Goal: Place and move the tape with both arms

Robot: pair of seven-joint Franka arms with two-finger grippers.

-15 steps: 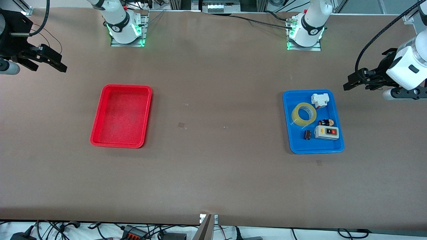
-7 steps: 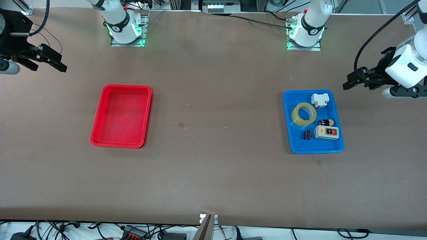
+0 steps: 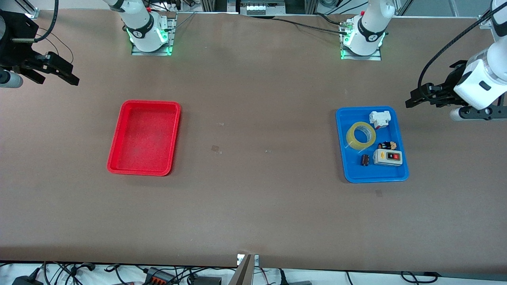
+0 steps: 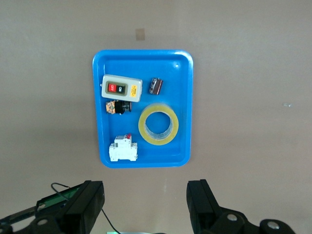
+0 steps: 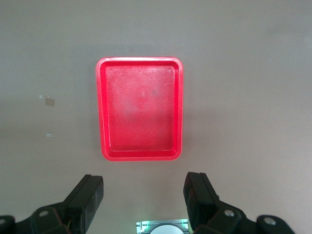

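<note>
The yellow tape roll point(image 3: 361, 135) lies flat in the blue tray point(image 3: 344, 166) at the left arm's end of the table; it also shows in the left wrist view point(image 4: 158, 125). My left gripper point(image 3: 412, 101) is open and empty, high in the air over bare table beside the blue tray's rim; in its wrist view point(image 4: 146, 204) the jaws stand wide apart. My right gripper point(image 3: 69, 77) is open and empty, high over the table at the right arm's end, and in its wrist view point(image 5: 144, 202) it looks down on the red tray point(image 5: 102, 122).
The blue tray also holds a white breaker point(image 3: 379, 118), a grey switch box point(image 3: 388, 157), a small black cylinder point(image 3: 365, 160) and a small dark part point(image 3: 387, 145). The red tray point(image 3: 115, 158) is empty. The arm bases point(image 3: 148, 33) point(image 3: 362, 37) stand along the table's edge farthest from the front camera.
My left gripper has hardly moved. The right arm and the tape have not moved.
</note>
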